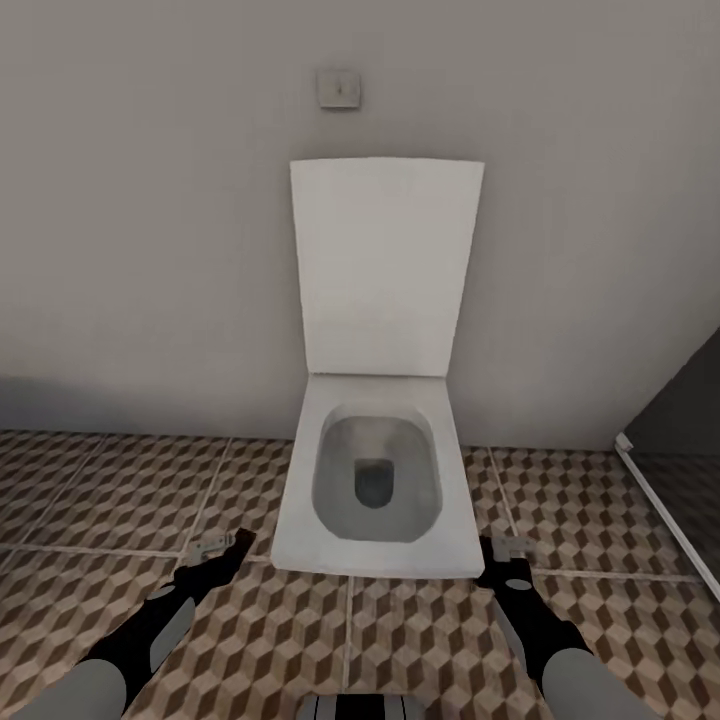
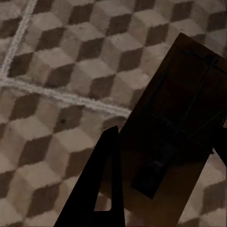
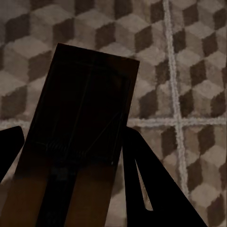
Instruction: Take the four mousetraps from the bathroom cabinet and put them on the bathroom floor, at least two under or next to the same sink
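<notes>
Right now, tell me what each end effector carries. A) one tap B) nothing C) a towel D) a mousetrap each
D: the left end effector grips a dark mousetrap and the right end effector grips another mousetrap, both above the cube-pattern bathroom floor.

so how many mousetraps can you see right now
2: one flat brown wooden mousetrap between the left gripper's jaws, another between the right gripper's jaws. Others may be out of view.

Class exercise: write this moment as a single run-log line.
facing: toilet, lid up | left gripper: shut on mousetrap | right gripper: shut on second mousetrap | below: bathroom floor
</notes>
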Controlling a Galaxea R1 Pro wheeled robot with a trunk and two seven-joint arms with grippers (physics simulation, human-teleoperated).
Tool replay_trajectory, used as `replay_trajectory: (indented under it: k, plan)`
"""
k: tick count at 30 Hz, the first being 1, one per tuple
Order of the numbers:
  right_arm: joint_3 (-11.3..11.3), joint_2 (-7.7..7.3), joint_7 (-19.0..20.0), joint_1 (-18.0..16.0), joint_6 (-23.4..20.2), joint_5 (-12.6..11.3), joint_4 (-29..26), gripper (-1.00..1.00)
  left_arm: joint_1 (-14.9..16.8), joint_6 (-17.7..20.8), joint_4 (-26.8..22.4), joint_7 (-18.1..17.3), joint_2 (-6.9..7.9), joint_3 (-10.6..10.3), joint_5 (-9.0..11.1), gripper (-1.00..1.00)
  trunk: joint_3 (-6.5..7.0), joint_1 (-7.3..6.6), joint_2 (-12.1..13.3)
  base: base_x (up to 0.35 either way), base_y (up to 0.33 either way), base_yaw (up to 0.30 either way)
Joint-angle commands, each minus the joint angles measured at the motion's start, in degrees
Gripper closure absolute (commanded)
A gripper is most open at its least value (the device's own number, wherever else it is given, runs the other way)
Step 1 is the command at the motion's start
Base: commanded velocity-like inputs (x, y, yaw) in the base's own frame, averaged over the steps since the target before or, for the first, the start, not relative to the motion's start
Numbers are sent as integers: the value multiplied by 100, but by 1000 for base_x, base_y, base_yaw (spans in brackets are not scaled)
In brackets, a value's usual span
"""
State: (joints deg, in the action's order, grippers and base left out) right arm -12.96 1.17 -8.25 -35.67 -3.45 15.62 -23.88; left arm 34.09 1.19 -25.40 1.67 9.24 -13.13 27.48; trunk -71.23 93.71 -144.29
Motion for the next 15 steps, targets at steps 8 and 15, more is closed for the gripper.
replay_trajectory:
  k: [8, 15]
  plan:
    - [-30, 6, -1, -1, -33, 45, -12, 100, 2, 13, -8, 18, 7, -40, 55, 100, -4, 2, -2, 214, 0, 0]
    - [-29, 6, -1, -1, -33, 45, -12, 100, 2, 13, -8, 18, 7, -40, 55, 100, -4, 2, -2, 30, 0, 0]
